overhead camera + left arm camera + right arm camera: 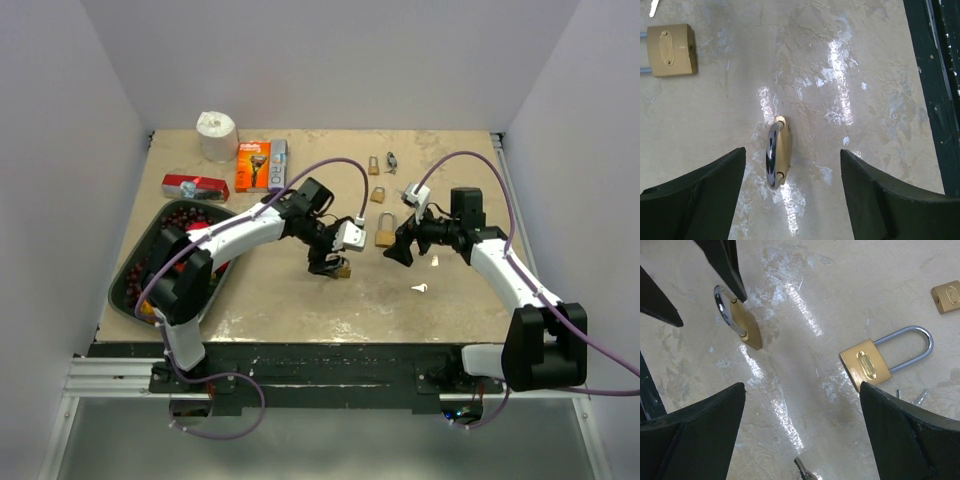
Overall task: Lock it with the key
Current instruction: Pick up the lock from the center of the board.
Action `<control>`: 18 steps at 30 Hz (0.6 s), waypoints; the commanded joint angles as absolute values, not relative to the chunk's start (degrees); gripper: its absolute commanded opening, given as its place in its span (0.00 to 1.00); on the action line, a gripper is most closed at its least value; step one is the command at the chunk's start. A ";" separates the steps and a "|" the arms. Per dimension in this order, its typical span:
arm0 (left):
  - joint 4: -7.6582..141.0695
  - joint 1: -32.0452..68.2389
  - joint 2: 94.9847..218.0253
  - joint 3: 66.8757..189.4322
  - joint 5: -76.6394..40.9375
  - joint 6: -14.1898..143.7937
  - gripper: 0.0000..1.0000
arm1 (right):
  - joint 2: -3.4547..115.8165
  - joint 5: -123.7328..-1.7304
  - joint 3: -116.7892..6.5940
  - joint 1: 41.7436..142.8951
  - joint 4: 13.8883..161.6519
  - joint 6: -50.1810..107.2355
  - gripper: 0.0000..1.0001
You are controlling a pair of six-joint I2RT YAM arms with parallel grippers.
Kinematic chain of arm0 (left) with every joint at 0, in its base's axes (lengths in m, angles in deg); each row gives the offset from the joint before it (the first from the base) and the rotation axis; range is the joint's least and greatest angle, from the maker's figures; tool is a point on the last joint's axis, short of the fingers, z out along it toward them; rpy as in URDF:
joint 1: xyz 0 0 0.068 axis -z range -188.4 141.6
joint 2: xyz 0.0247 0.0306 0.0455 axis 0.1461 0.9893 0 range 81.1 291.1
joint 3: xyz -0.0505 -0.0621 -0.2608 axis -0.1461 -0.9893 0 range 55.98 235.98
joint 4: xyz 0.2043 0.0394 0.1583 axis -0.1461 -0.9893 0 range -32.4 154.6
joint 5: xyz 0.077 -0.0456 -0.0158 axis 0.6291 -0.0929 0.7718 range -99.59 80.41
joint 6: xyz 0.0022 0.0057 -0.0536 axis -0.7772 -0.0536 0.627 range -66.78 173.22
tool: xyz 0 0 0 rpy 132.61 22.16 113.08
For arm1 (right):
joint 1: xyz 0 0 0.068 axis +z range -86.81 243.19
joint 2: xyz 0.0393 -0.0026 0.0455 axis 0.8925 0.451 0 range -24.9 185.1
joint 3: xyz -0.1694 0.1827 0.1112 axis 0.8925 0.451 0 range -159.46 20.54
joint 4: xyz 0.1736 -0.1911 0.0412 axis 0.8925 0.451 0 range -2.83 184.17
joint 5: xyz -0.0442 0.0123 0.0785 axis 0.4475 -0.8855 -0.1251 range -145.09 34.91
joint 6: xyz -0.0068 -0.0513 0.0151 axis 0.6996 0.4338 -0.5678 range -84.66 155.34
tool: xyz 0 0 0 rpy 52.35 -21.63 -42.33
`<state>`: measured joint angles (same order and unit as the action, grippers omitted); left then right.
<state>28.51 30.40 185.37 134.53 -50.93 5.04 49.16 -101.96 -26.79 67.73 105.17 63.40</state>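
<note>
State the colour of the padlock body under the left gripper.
The padlock body is brass-gold; clearest in the left wrist view.

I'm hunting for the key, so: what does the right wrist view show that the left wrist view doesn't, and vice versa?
Only the right wrist: what looks like a key at the bottom edge, a small padlock top right, and the long-shackle padlock with its whole shackle. Only the left wrist: clear gaps between the open left gripper and the standing padlock. Both: the standing and long-shackle padlocks' brass bodies.
</note>
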 commanded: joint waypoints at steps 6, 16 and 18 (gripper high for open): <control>30.85 33.34 189.29 137.63 -42.74 5.31 0.43 | 47.52 -100.97 -27.10 67.59 103.87 62.24 0.99; 32.87 30.89 189.29 139.12 -44.82 14.79 0.00 | 46.20 -99.56 -25.87 67.76 98.35 58.64 0.99; 34.45 28.35 189.64 141.41 -50.33 24.41 0.00 | 46.99 -98.95 -25.87 67.94 95.37 55.84 0.99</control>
